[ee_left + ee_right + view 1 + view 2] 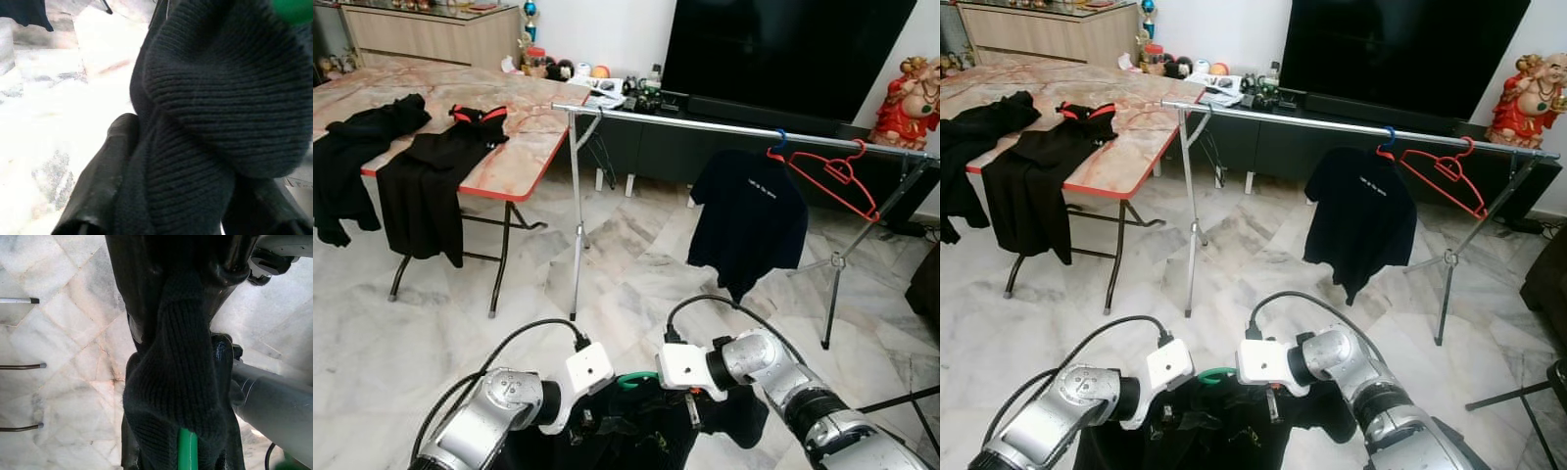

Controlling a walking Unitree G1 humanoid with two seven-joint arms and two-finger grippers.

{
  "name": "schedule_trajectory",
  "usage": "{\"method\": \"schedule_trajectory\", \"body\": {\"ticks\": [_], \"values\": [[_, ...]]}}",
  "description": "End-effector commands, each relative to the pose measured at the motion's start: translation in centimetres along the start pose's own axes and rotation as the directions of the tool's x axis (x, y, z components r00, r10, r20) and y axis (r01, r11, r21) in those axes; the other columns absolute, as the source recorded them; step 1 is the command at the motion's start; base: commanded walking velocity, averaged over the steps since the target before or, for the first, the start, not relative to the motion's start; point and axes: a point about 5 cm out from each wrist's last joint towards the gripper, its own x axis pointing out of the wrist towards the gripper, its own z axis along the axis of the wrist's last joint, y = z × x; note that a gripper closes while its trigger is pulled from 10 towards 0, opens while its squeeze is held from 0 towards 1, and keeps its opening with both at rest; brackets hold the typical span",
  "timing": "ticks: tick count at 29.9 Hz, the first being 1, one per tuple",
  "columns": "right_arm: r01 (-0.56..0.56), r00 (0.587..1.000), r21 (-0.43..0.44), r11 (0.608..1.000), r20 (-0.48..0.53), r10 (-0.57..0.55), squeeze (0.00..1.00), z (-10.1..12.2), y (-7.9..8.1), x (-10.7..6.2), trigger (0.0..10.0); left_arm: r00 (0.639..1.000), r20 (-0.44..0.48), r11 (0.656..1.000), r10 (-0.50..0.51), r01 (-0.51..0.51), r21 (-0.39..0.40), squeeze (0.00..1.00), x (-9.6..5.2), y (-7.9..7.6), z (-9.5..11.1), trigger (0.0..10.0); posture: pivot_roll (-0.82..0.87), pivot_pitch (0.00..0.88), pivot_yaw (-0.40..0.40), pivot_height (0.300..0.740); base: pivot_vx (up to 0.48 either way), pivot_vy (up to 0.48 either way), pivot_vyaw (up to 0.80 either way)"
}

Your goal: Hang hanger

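Low in the left eye view, both grippers hold a black knit garment [636, 426] draped on a green hanger [636, 380]. My left gripper [186, 161] is shut on the knit fabric, with a black finger [98, 186] visible on each side of it. My right gripper [178, 357] is also shut on the garment, just above the green hanger bar [187, 450]. Ahead stands a silver clothes rail [705, 122]. On it hang a dark T-shirt [749, 215] on a blue hanger and an empty red hanger [837, 176].
A folding table [509, 166] with black clothes laid on it stands at the left. The rail's legs [576, 245] rest on the marble floor between me and a TV console [636, 98]. A red statue [906, 98] sits at the far right.
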Motion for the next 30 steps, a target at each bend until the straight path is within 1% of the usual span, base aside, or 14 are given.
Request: {"method": "schedule_trajectory", "body": {"ticks": [1,13,25,30], "values": [[0.055,0.998,-0.026,0.998,0.041,-0.054,0.0,0.95,-1.06,-0.76,0.0,1.0,0.019,1.0,-0.018,0.018,0.009,0.0,0.26,-0.12,0.45,0.0,0.26,0.0,-0.141,0.74,0.0,0.0,0.0],[0.053,0.998,-0.018,0.998,0.04,-0.052,0.0,0.81,-0.98,-0.81,0.0,1.0,0.024,1.0,-0.018,0.018,0.011,0.0,0.47,-0.14,0.57,0.0,0.25,0.0,-0.14,0.74,0.0,0.0,0.0],[0.057,0.998,-0.008,0.998,0.034,-0.057,0.0,0.67,-0.93,-0.78,0.0,0.999,0.037,1.0,0.006,-0.007,0.014,0.0,0.54,0.15,0.76,0.0,0.25,0.0,-0.13,0.74,0.0,0.0,0.0],[0.053,0.998,-0.005,0.999,0.035,-0.053,0.0,0.59,-0.85,-0.81,0.0,0.999,0.049,1.0,-0.004,0.003,0.015,0.0,0.65,0.11,1.0,0.0,0.25,0.0,-0.128,0.74,0.0,0.0,0.0]]}}
